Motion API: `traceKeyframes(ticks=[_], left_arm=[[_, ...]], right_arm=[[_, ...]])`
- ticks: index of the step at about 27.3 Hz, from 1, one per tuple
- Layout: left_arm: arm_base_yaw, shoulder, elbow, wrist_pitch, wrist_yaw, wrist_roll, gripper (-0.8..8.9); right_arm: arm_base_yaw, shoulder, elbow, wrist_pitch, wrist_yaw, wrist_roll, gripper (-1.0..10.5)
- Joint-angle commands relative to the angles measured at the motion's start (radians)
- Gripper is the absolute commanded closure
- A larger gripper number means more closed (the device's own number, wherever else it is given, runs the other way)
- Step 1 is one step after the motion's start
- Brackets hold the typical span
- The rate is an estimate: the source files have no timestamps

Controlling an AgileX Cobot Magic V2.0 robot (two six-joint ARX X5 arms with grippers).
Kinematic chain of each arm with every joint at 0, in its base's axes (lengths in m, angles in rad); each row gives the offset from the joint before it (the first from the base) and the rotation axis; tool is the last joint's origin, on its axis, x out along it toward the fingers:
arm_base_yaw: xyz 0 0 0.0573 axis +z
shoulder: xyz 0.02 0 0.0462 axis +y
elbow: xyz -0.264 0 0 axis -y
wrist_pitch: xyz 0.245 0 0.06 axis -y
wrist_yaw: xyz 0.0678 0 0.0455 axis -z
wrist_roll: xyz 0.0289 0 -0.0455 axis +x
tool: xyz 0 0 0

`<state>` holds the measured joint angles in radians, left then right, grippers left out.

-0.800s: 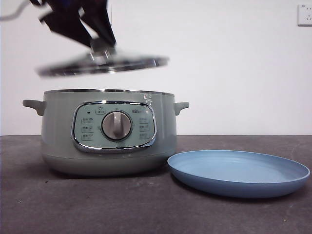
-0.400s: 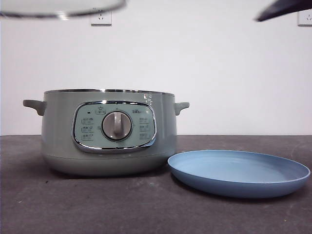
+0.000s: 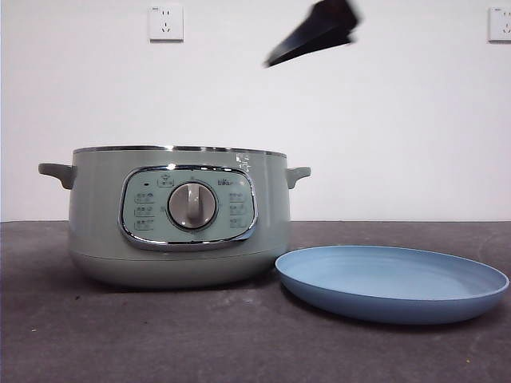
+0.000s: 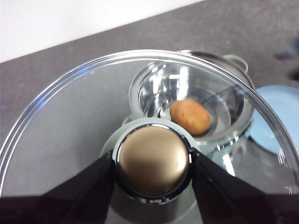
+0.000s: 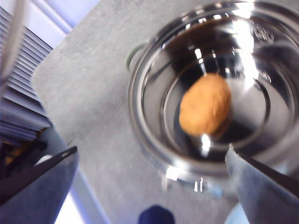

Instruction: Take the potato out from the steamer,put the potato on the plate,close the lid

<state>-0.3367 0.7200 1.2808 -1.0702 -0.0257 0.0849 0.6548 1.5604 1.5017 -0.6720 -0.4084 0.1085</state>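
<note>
Potato (image 5: 205,105) lies inside the open steamer (image 3: 177,215), not yet lifted. My left fingers (image 4: 152,163) grip the lid (image 4: 70,121) by its knob; right fingers (image 5: 149,177) hover spread above. Plate (image 3: 391,281) empty.

We are lifting the lid (image 4: 140,140) clear above the pot (image 3: 176,215), while our right gripper (image 3: 315,33) is swinging in over it.

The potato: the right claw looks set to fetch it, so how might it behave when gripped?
The potato looks oval and smooth-skinned, so it may roll or slip between the jaws of the open right claw. It lies loose on the steamer floor's shiny metal, so a nudge could send it sliding. It probably stays rigid.
</note>
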Motion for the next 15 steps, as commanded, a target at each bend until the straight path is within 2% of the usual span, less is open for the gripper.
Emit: traceKeyframes(ticks=[1, 6, 10, 15], left_arm=[[0.002, -0.055, 0.004, -0.003, -0.005, -0.025, 8.22], [0.002, -0.101, 0.005, -0.051, -0.01, -0.037, 8.22], [0.002, -0.102, 0.005, -0.057, -0.008, -0.037, 8.22], [0.002, -0.102, 0.005, -0.057, -0.006, -0.036, 8.22]], right_arm=[[0.034, 0.152, 0.13, 0.005, 0.035, 0.002, 3.2], [0.08, 0.389, 0.309, 0.013, 0.159, -0.013, 3.2], [0.094, 0.486, 0.317, 0.068, 0.249, -0.021, 3.2], [0.1, 0.551, 0.317, 0.089, 0.297, -0.032, 3.2]])
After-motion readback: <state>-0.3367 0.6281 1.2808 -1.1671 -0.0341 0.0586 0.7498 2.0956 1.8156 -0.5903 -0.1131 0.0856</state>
